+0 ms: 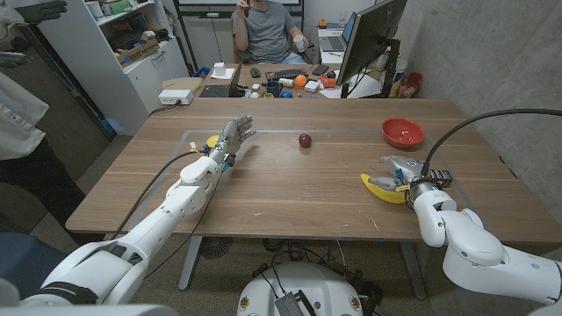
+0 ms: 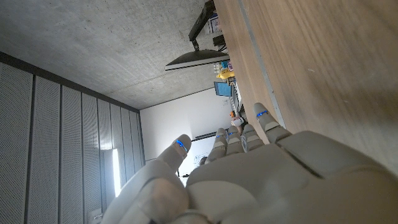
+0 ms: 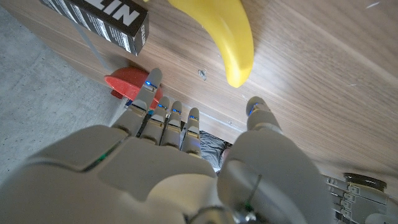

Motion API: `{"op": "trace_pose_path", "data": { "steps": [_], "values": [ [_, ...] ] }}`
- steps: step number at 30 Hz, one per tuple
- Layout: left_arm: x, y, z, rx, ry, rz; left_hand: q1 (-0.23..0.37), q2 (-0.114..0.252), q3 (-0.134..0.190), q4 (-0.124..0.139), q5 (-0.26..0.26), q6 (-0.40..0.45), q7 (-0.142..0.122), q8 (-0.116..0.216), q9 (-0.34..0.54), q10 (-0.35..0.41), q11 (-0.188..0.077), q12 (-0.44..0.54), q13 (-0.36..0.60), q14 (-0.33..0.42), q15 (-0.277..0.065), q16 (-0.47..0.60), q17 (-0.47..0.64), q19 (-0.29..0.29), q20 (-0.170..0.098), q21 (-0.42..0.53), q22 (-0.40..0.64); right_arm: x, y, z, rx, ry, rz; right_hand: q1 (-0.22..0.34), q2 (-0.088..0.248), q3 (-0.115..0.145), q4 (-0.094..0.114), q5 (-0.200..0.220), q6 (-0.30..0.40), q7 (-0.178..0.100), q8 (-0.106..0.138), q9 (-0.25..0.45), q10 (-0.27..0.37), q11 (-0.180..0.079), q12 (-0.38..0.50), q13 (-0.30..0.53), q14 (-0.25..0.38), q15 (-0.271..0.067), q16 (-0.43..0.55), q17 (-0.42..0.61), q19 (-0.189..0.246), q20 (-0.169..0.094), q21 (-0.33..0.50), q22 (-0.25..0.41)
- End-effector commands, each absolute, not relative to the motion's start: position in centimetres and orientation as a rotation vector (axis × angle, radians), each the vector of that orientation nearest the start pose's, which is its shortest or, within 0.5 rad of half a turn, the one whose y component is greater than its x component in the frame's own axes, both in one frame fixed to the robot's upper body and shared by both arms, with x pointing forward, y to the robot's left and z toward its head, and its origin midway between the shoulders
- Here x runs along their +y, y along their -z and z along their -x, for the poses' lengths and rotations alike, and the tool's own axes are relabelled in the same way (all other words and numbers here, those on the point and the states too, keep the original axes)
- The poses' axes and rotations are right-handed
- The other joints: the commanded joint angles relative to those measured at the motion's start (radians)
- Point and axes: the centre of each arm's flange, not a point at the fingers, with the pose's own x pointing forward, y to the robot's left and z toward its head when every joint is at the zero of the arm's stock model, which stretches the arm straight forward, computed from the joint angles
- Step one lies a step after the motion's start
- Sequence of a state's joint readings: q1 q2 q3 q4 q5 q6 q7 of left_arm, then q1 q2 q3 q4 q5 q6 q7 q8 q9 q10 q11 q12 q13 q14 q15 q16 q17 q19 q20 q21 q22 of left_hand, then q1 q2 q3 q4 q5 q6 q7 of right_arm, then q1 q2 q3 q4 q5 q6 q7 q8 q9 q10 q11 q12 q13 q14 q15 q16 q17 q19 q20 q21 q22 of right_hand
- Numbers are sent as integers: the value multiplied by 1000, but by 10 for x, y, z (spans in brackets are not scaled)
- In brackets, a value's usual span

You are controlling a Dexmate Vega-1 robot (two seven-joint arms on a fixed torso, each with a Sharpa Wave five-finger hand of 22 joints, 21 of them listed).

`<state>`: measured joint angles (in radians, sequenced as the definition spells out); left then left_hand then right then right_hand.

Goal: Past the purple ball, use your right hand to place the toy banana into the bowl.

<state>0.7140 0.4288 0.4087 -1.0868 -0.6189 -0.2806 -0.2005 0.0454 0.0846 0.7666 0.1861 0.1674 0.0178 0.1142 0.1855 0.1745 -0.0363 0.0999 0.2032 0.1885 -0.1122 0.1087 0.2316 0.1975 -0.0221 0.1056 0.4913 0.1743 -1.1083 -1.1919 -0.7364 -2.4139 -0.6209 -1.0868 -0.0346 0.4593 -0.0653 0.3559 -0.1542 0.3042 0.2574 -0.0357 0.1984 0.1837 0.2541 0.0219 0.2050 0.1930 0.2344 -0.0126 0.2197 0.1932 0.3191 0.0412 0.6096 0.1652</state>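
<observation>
The yellow toy banana point(image 1: 380, 188) lies on the wooden table point(image 1: 290, 189) near its right front. My right hand point(image 1: 405, 170) is just beside the banana's right end, fingers apart and holding nothing. In the right wrist view the banana point(image 3: 225, 36) lies past the fingertips of the right hand point(image 3: 180, 168), untouched, and the bowl point(image 3: 127, 86) shows beyond them. The red bowl point(image 1: 402, 132) stands at the far right. The dark purple ball point(image 1: 305, 140) sits mid-table. My left hand point(image 1: 234, 136) is at the far left, fingers spread, empty; the left hand point(image 2: 249, 177) shows over the table.
A small yellow object point(image 1: 212, 140) lies by my left hand. A black-and-white box point(image 3: 99, 15) shows near the banana. A person point(image 1: 268, 31) sits behind the table at a cluttered desk with a monitor point(image 1: 369, 39). Another person point(image 1: 22, 132) stands at the left edge.
</observation>
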Motion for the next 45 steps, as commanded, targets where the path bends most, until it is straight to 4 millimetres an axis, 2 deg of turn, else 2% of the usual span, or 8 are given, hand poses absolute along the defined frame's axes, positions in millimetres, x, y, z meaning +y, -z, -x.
{"op": "trace_pose_path", "data": {
  "steps": [1, 6, 32, 38, 41, 45],
  "values": [
    [270, 33, -686, -521, 323, -1, -10, 107, 1, 1, 3, 0, 3, -3, 4, 3, 5, -3, 1, 0, 3, -2, 2, 5, 3, -4, 6, -265, 89, -471, -146, 250, 1592, 20, 1, 2, -7, 11, 10, -2, 3, 6, 10, -3, 5, 4, 7, 1, 7, 2, 7, -4, -7, 3],
    [271, 33, -687, -521, 319, -4, -10, 107, 1, 1, 3, 1, 4, -2, 4, 3, 5, -3, 1, 0, 3, -2, 2, 6, 4, -5, 6, -263, 95, -478, -129, 219, 1586, 26, 0, 3, -8, 12, 12, -2, 3, 6, 10, -2, 5, 4, 9, -1, 7, 2, 9, -5, -8, 3],
    [268, 32, -691, -515, 330, -4, -11, 107, 0, 1, 3, 0, 4, -3, 4, 3, 5, -3, 1, 0, 3, -3, 2, 8, 4, -11, 6, -263, 109, -485, -67, 158, 1575, 71, -5, -1, -11, 25, 40, 1, 9, 6, 42, -4, 14, 6, 54, -22, 18, 6, 48, -10, -18, 3],
    [268, 33, -691, -516, 331, -4, -11, 107, 0, 1, 3, 0, 5, -3, 4, 3, 6, -3, 1, 0, 3, -4, 2, 8, 4, -13, 6, -264, 110, -484, -67, 158, 1571, 107, 8, 4, -9, 36, 75, 4, 17, 6, 79, -7, 26, 7, 97, -30, 32, 12, 96, -17, -16, 4],
    [267, 32, -690, -518, 331, -2, -11, 107, 0, 1, 3, 0, 4, -3, 4, 3, 6, -3, 1, 0, 4, -4, 2, 9, 4, -14, 7, -263, 109, -484, -57, 158, 1577, 148, 28, 15, -11, 46, 106, -3, 22, 6, 106, -8, 34, 9, 139, -44, 48, 21, 128, -20, -16, 5],
    [267, 32, -689, -519, 330, -2, -11, 106, 0, 2, 3, 0, 4, -3, 4, 3, 6, -3, 1, 0, 3, -4, 2, 8, 4, -15, 7, -263, 110, -483, -47, 160, 1586, 190, 33, 26, -18, 55, 136, -15, 27, 6, 118, -13, 36, 10, 146, -47, 49, 26, 156, -15, -15, 6]
  ]
}}
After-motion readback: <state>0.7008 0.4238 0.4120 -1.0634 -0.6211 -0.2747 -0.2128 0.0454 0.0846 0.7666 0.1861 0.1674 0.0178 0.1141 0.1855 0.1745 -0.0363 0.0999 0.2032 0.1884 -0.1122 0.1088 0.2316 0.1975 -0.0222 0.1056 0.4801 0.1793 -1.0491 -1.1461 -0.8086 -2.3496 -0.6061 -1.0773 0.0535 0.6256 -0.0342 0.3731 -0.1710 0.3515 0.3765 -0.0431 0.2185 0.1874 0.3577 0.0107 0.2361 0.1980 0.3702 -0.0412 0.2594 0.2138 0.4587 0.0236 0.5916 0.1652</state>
